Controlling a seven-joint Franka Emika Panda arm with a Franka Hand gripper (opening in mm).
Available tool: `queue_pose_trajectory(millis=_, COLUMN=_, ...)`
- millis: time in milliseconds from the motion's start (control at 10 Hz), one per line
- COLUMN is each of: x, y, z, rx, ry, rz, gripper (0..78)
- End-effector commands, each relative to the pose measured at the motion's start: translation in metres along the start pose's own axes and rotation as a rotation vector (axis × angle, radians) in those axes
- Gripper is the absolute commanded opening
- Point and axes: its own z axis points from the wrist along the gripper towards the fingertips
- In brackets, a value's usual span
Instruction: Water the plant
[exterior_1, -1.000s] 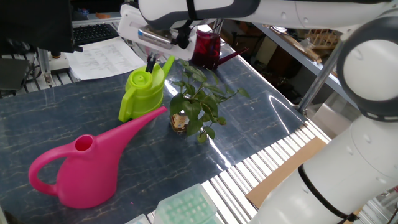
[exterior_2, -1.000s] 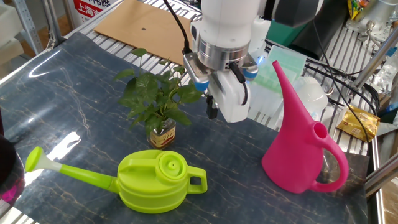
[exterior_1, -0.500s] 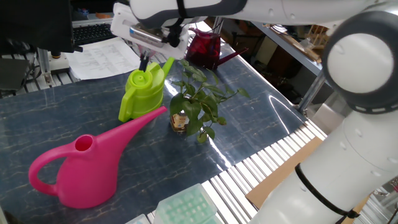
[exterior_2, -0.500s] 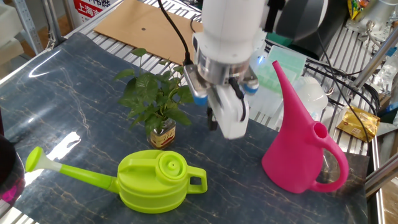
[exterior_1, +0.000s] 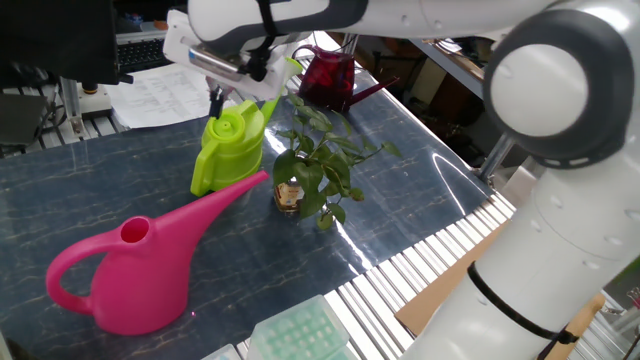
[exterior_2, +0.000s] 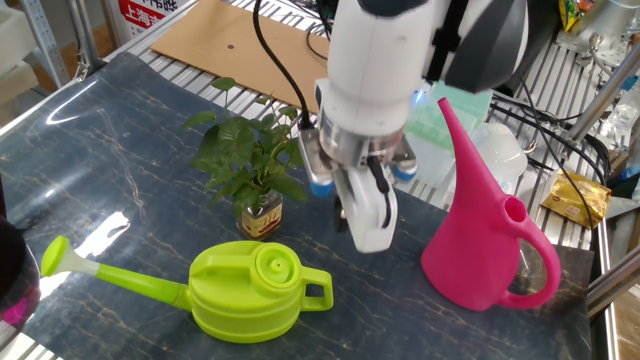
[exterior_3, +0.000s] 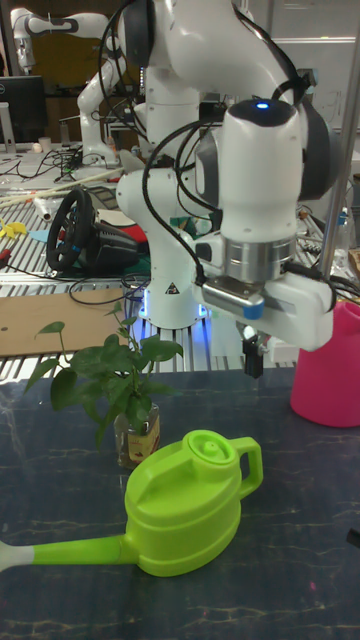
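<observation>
the red and white sign (exterior_2: 148, 12) at the top edge of the other fixed view carries printed characters, but they are cut off and too small to read. the jar of the plant (exterior_2: 262, 218) has a label, its print is too blurred to read. the papers (exterior_1: 170, 90) behind the table show printed lines, not legible. a small triangle mark stands on the robot base (exterior_3: 172, 291), not readable.

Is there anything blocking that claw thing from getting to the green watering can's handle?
Nothing visible does. The tool hangs in the air above and just behind the handle of the green watering can, with only open space between them. The plant stands off to one side and the pink watering can to the other.
</observation>
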Motion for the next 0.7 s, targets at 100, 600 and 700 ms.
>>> queue_pose_trajectory(millis=100, x=0.000, y=0.007, z=0.009, rx=-0.001, ry=-0.004, rz=0.032, gripper=0.0)
queue_pose_trajectory(millis=600, x=-0.003, y=0.019, z=0.034, rx=-0.003, ry=-0.007, rz=0.070, gripper=0.0)
queue_pose_trajectory(millis=700, x=-0.005, y=0.020, z=0.040, rx=-0.004, ry=-0.008, rz=0.075, gripper=0.0)
